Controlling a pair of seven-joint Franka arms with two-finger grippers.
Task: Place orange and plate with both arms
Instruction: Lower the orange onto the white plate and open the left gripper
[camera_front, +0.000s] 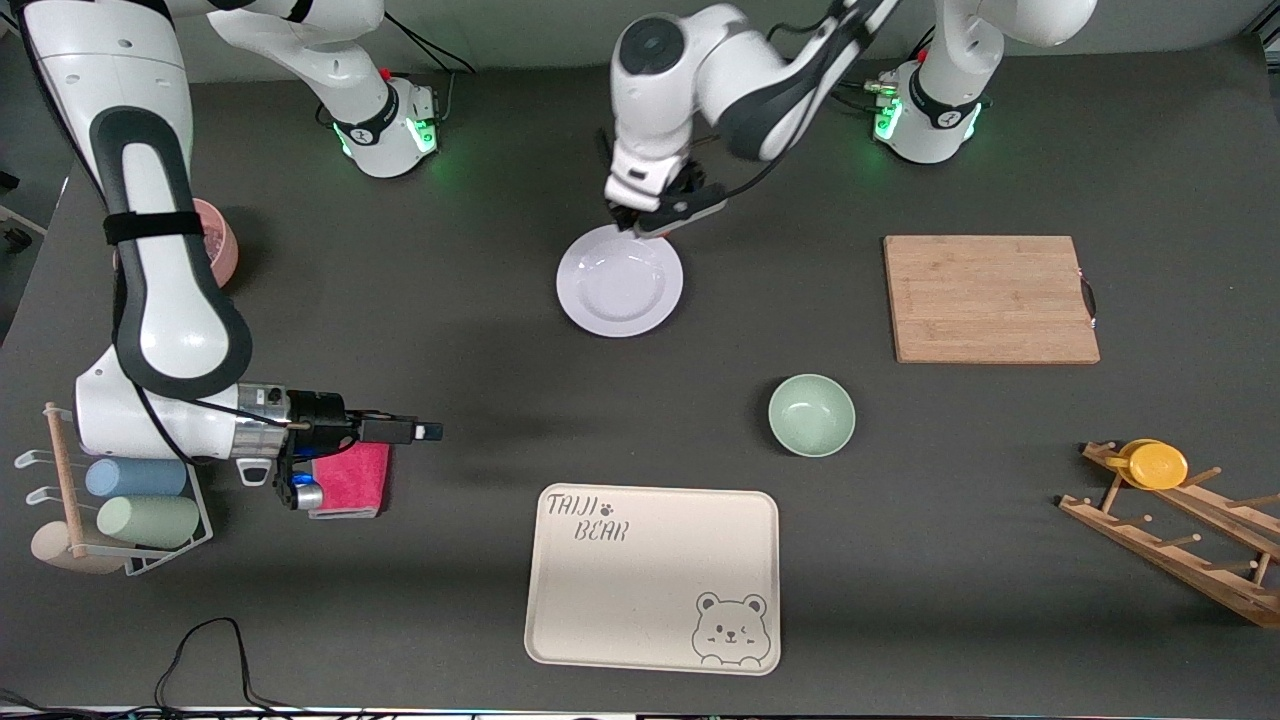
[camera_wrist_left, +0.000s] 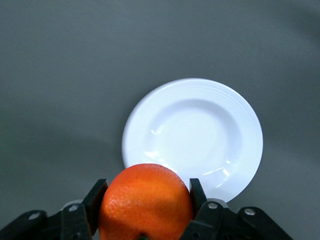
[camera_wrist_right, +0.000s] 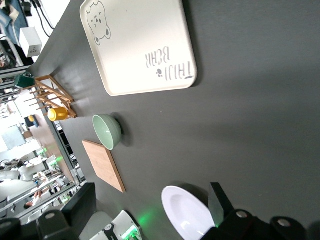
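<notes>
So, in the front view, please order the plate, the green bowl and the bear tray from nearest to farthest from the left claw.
1. Plate: directly below the left claw, which holds the orange.
2. Green bowl: nearer the front camera, toward the left arm's end.
3. Bear tray: nearest the front camera.

We see the bright orange (camera_wrist_left: 146, 202) clamped in the left gripper (camera_wrist_left: 145, 210) above the empty pale plate's (camera_front: 620, 280) rim.
</notes>
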